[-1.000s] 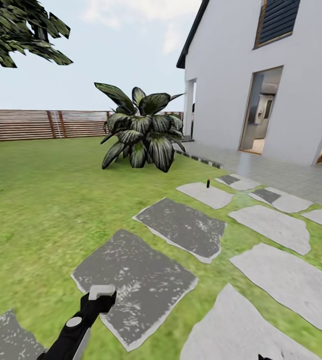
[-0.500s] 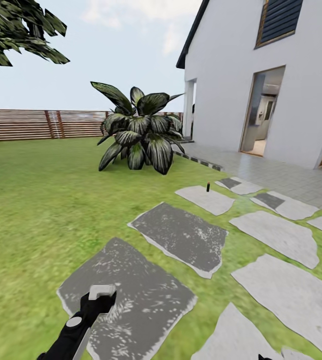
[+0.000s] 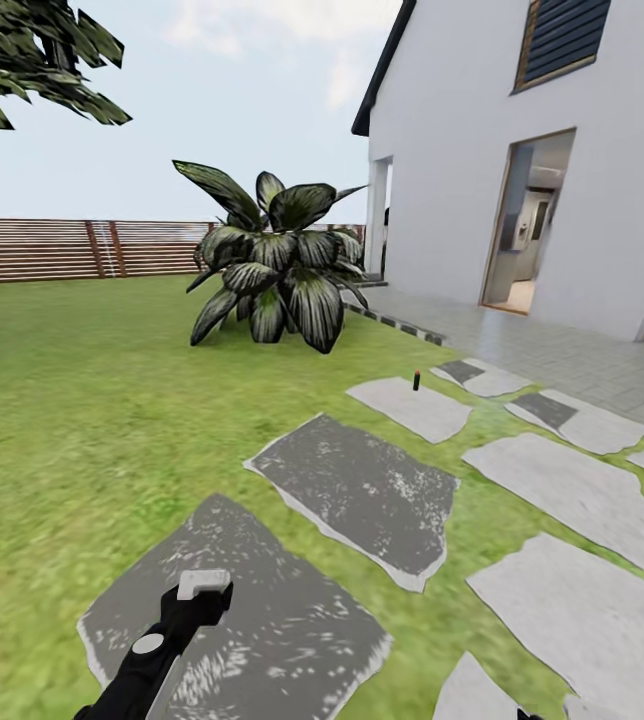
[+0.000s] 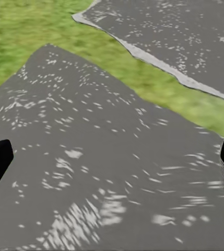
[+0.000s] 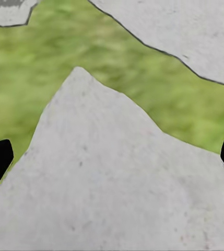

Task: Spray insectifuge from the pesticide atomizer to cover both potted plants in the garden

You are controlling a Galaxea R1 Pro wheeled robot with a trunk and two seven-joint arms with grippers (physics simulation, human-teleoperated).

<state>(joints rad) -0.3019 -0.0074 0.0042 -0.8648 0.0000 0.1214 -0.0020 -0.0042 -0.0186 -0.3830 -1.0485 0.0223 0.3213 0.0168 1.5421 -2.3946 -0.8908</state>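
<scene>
Green lawn (image 3: 82,400); grey speckled stepping stones (image 3: 362,490); brown slatted fence (image 3: 62,250); white house (image 3: 462,150).

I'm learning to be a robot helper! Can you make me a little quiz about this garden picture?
1. True or false: the small dark bottle stands upright on a pale stepping stone.
2. What lies right under the left gripper?
A. grass
B. a dark grey stepping stone
C. the wooden fence
3. Fill in: the big striped-leaf plant grows on the ____.

Key:
1. True. It is far off and too small to show details.
2. B. Both gripper fingers sit wide apart with nothing between them.
3. Lawn, between the fence and the white house.
</scene>
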